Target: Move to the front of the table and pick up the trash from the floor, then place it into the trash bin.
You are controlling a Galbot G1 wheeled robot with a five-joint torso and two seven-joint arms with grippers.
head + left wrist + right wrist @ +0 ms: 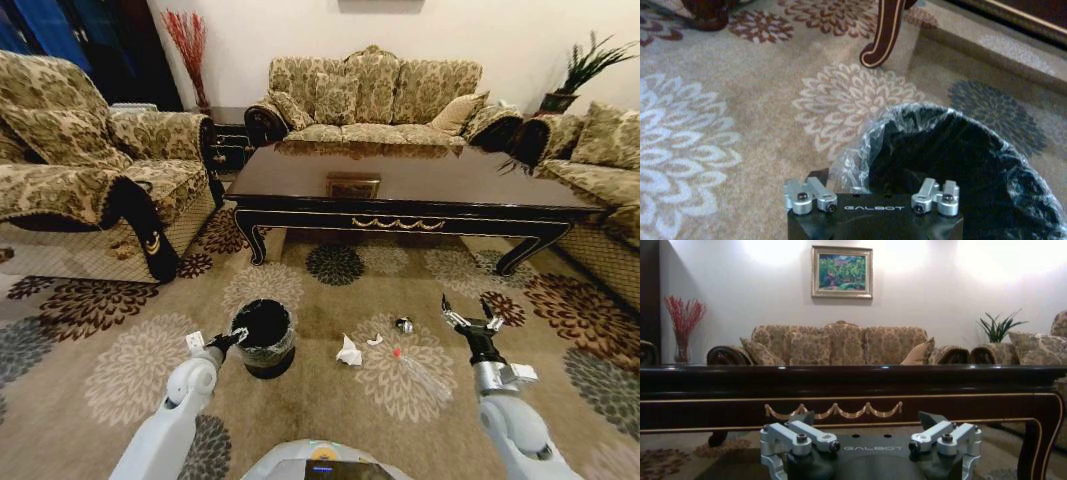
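Right hand (pixel 474 319) open, well above floor (pixel 90 380), facing table (pixel 400 185). Left hand (pixel 233 339) at trash bin (pixel 264 338) rim, grip state unclear. Trash (pixel 349 352) lies between both hands.

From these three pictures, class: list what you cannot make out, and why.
- Left gripper, head view: fingers too small; in the left wrist view one is dark against the black bag.
- Trash bin inside: black bag too dark to show contents.
- Small dark piece, head view: too small to identify.
- Floor in the right wrist view: table hides it.
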